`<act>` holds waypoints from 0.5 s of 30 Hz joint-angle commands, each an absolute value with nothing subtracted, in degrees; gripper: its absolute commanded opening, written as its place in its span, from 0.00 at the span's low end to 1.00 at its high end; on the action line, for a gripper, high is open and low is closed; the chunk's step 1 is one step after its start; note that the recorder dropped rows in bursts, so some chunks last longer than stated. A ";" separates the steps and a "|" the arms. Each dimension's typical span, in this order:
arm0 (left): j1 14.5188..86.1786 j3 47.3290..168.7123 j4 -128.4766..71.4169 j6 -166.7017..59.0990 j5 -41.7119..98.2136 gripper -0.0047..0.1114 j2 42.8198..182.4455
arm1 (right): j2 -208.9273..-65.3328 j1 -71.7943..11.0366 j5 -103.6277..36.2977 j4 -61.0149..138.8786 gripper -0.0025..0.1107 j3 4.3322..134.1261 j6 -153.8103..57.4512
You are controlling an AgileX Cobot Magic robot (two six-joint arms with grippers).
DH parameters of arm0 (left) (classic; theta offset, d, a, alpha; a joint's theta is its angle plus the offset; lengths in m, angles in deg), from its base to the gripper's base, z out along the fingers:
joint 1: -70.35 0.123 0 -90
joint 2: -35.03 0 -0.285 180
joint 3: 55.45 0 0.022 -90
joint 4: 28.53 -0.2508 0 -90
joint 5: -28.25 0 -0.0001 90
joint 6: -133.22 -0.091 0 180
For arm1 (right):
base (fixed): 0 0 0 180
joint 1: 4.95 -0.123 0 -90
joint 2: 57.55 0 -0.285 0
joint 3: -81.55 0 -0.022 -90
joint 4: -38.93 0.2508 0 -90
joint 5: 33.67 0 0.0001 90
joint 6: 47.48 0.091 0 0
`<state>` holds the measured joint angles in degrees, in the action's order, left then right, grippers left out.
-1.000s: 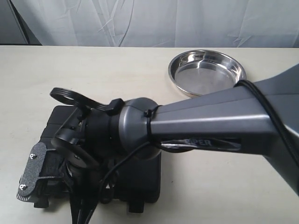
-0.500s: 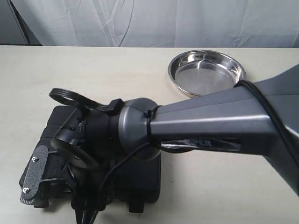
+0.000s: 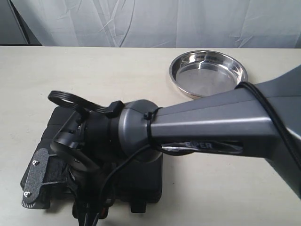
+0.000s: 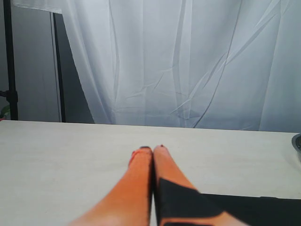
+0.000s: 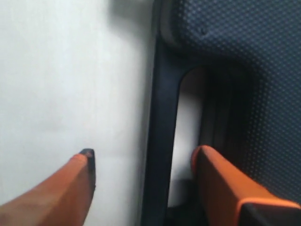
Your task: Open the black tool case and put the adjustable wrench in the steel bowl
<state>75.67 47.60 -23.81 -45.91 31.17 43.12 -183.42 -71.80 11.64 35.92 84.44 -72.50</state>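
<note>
- The right gripper (image 5: 145,154) is hanging over the near left, with its fingers spread and straddling the handle bar (image 5: 160,117) of the black tool case (image 3: 143,181) (one finger over the table (image 5: 56,70), one in the cut-out (image 5: 188,117)).
- Closing squarely on that bar and then lifting slowly is looking like the sound way to open it.
- The left gripper (image 4: 153,149), fingers pressed together, is hovering idle.
- The steel bowl (image 3: 208,71) is sitting far right, well apart from the case; the adjustable wrench is not showing.
</note>
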 commanded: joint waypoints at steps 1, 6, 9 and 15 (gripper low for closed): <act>75.40 47.33 -23.74 -45.86 31.19 0.04 42.82 | -182.83 -71.57 12.40 30.79 0.56 84.65 -70.91; 75.40 47.33 -23.74 -45.86 31.19 0.04 42.82 | -182.83 -71.57 13.40 26.48 0.56 84.65 -68.21; 75.40 47.33 -23.74 -45.86 31.19 0.04 42.82 | -182.46 -71.57 13.67 26.39 0.56 84.65 -68.21; 75.40 47.33 -23.74 -45.86 31.19 0.04 42.82 | -180.91 -71.57 13.55 25.98 0.56 84.65 -68.21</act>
<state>75.67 47.60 -23.81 -45.91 31.17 43.12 -182.43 -71.80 13.63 28.06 84.44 -68.51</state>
